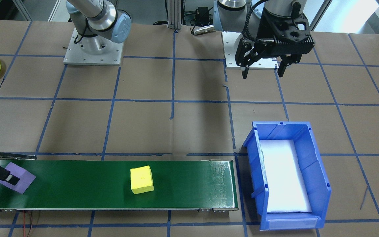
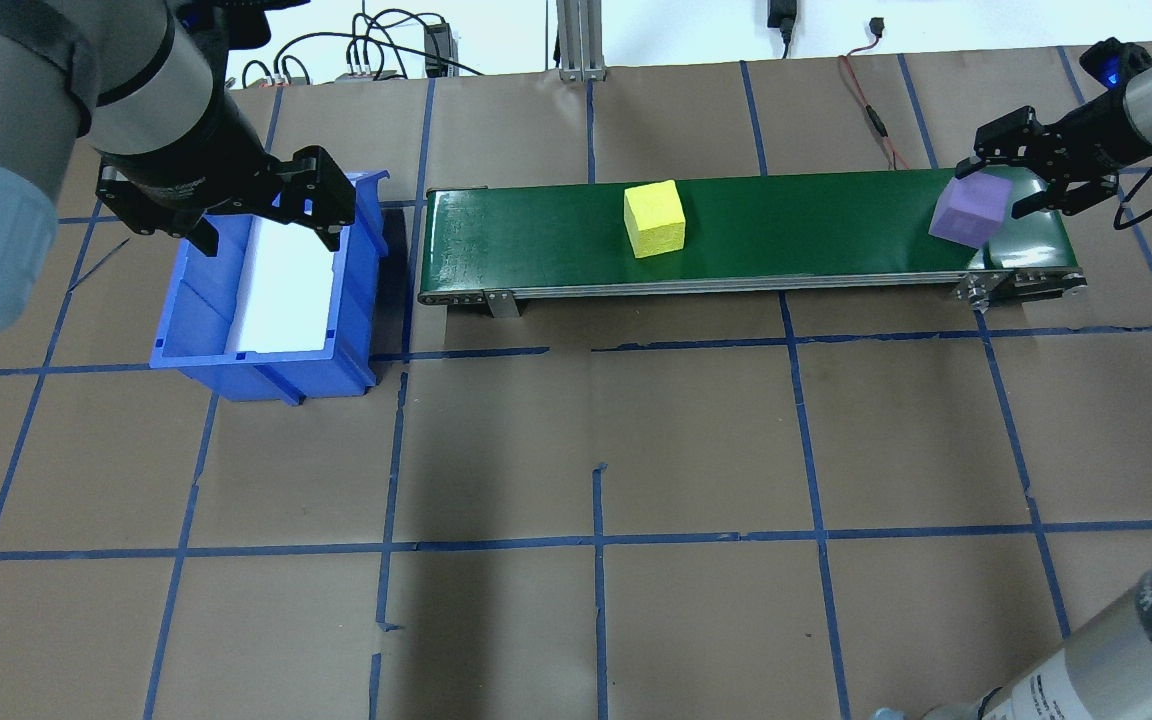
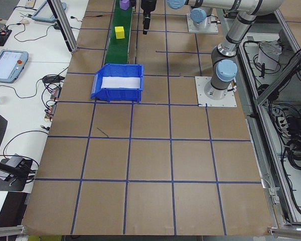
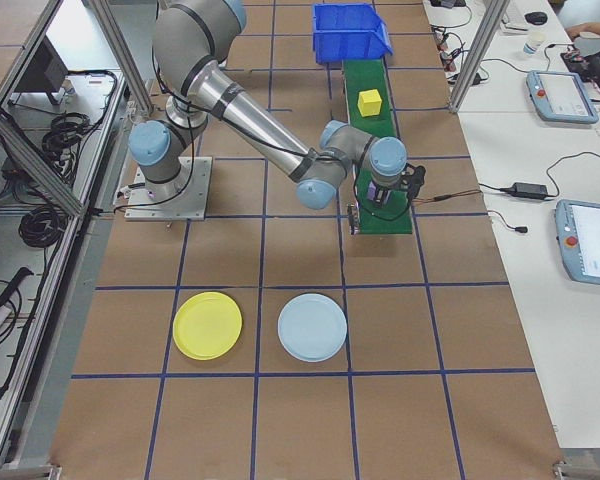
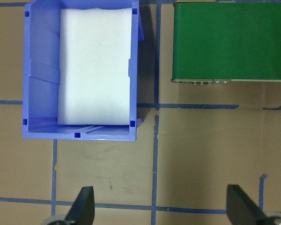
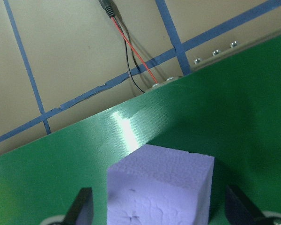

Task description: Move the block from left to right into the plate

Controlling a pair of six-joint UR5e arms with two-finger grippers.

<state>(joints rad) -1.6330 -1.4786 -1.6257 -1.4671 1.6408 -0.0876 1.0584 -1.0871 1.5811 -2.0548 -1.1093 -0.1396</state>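
Spread wide with nothing between them, the fingers (image 5: 84,201) of the left gripper (image 2: 261,222) hang high over the table beside the blue bin (image 2: 266,290), which holds a white foam pad (seen clearly from the left wrist). Just beside the bin, to its right in the overhead view, the green conveyor belt (image 2: 796,225) runs across the table (image 2: 696,450). A yellow block (image 2: 655,218) sits on the belt a little left of its middle, apart from both grippers. Farther along, at the belt's right end, a purple block (image 2: 970,209) sits tilted between the fingers (image 6: 82,208) of the right gripper (image 2: 1011,190). From the right wrist, those fingers flank the purple block with a gap on each side, so they are parted around it rather than clamped; whether the block's underside touches the belt cannot be told. The yellow plate (image 4: 207,325) lies on the table on the robot's right side, well apart from the belt, next to a pale blue plate (image 4: 313,327), and holds nothing.
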